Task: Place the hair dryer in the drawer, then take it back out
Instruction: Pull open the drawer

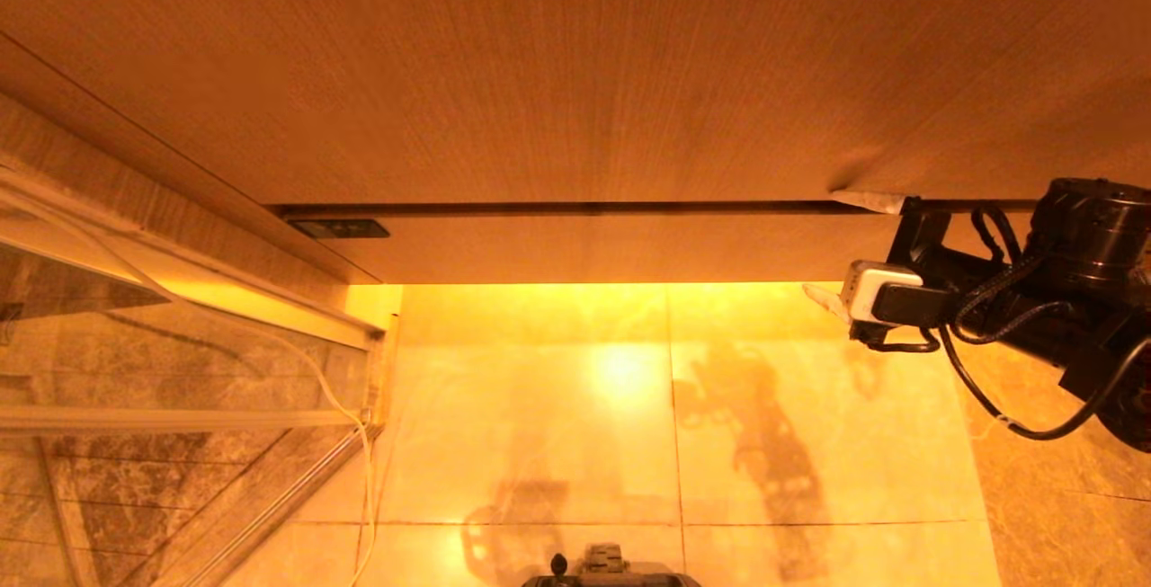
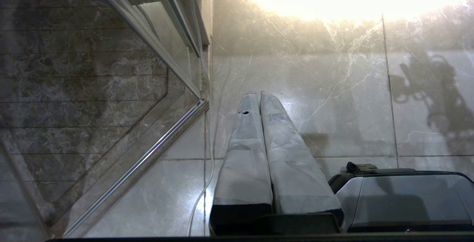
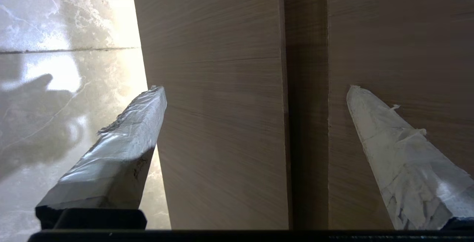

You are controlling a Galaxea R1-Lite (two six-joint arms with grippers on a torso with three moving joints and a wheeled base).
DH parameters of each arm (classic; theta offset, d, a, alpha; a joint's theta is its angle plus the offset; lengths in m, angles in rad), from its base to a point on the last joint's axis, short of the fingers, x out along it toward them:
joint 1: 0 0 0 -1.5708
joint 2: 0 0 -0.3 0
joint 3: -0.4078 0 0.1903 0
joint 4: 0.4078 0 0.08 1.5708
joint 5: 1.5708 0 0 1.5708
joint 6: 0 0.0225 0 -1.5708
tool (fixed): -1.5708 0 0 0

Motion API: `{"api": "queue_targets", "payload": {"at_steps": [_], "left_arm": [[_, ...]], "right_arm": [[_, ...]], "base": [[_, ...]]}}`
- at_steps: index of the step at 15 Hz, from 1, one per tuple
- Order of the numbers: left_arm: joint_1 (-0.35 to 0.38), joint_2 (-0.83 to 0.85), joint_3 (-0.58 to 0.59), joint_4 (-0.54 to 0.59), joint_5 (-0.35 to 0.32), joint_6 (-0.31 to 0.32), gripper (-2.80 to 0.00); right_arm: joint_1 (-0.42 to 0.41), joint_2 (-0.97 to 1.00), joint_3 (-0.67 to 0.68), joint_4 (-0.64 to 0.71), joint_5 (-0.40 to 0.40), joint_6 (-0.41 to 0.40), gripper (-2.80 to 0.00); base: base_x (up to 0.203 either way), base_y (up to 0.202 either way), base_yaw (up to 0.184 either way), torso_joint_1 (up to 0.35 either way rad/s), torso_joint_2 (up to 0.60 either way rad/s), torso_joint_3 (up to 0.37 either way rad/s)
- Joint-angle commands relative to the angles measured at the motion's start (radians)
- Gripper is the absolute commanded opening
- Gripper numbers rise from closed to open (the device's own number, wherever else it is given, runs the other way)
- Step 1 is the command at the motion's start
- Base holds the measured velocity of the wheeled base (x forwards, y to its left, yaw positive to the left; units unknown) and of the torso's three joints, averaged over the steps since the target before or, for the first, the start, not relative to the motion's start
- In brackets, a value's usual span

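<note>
The drawer (image 1: 629,250), flat pale wood-grain laminate, sits closed under a dark seam, above glossy marble floor (image 1: 539,425). The right end effector (image 1: 841,250) spreads its tape-wrapped tapered fingers (image 3: 122,153) wide across the drawer's front, holding nothing. Only the left wrist view shows the left end effector (image 2: 258,94), fingers pressed together over the floor; the hair dryer appears in no view.
</note>
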Motion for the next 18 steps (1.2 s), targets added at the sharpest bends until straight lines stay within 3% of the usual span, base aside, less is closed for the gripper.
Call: {"api": "queue_targets", "payload": {"at_steps": [1,5,18], "left_arm": [[0.0,0.0,0.0,0.0,0.0,0.0,-2.8],[0.0,0.0,-0.001,0.0,0.0,0.0,-2.8],[0.0,0.0,0.0,0.0,0.0,0.0,-2.8]], "right_arm": [[0.002,0.021,-0.008,0.01,0.001,-0.022,0.0],[0.002,0.026,-0.019,0.142,0.001,-0.042,0.0],[0.008,0.114,-0.118,0.1,-0.082,-0.071,0.0]], "base": [[0.0,0.0,0.0,0.0,0.0,0.0],[0.0,0.0,0.0,0.0,0.0,0.0],[0.0,0.0,0.0,0.0,0.0,0.0]]}}
